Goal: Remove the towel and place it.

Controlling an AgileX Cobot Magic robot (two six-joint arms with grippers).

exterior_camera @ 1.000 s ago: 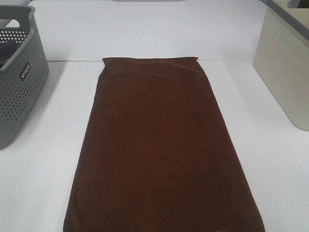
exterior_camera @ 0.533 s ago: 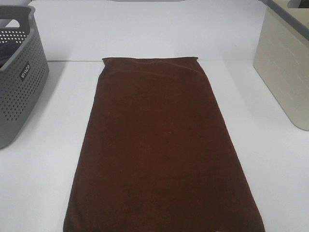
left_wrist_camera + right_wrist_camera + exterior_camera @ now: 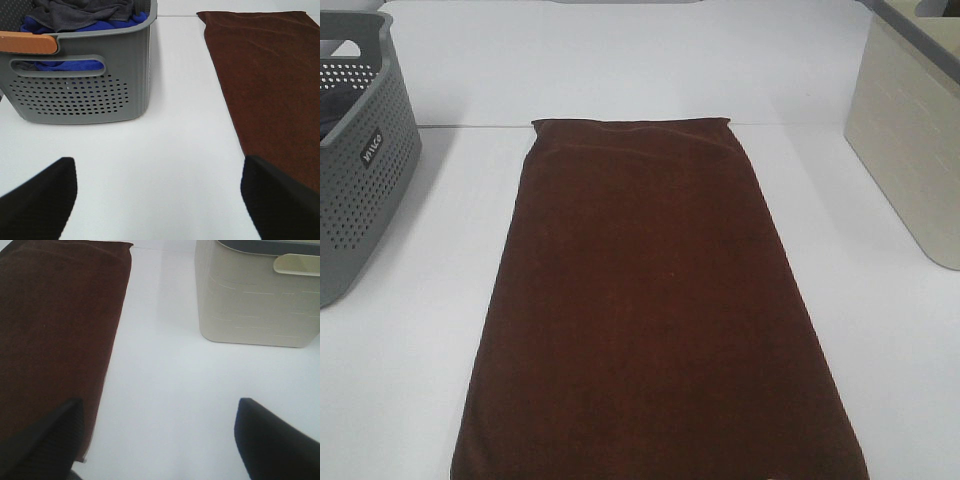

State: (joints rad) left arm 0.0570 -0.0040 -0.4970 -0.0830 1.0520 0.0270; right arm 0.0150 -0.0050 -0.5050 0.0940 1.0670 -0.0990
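While neither arm appears in the exterior high view, the towel [image 3: 655, 310] lies flat and lengthwise down the middle of the white table [image 3: 880, 350], its near end running out of frame. A grey perforated basket [image 3: 360, 170] stands well apart at the left, a cream bin [image 3: 910, 150] well apart at the right; bare table lies on both long sides, giving open room for approach.

Left wrist view: the left gripper [image 3: 160, 200] hangs with fingers spread wide, holding nothing, over bare table between the grey basket, which already holds grey and blue cloth [image 3: 85, 17], and the towel's long hem.

Right wrist view: the right gripper [image 3: 160, 440] is likewise spread wide and empty, one finger over the towel's long edge, the cream bin near.

Risk, as judged: a flat hem offers little to pinch, so fingers may close on table alone. A single-corner lift may let the cloth trail and catch a container rim
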